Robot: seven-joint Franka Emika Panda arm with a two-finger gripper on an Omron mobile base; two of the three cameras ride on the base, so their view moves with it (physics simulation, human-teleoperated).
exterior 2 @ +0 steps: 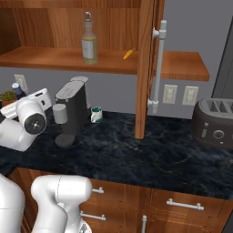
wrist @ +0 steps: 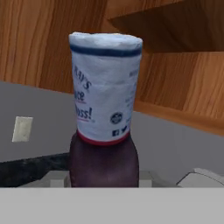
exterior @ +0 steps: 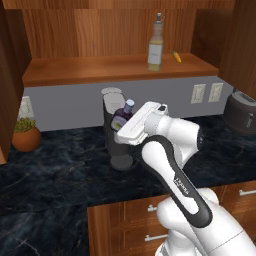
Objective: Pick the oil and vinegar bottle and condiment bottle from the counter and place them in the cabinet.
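The oil and vinegar bottle (exterior: 156, 44) (exterior 2: 89, 40), tall with pale yellow liquid, stands upright on the cabinet (exterior: 100, 70) (exterior 2: 54, 59) shelf. My gripper (exterior: 125, 121) is shut on the condiment bottle (exterior: 122, 116) (exterior 2: 17, 90) (wrist: 105, 118), a small dark purple bottle with a white cap and a light label. It hangs tilted above the counter (exterior: 60, 170) (exterior 2: 150, 154), below the shelf and just in front of the coffee machine. In the hand view the bottle stands close up, its white cap end toward the shelf's underside.
A grey coffee machine (exterior: 115, 145) (exterior 2: 73, 109) stands right behind the held bottle. A potted plant (exterior: 25, 135) sits at the left, a toaster (exterior: 242, 112) (exterior 2: 214, 123) at the right, and a mug (exterior 2: 96, 114) by the wall. A small yellow item (exterior: 177, 56) lies on the shelf beside the tall bottle.
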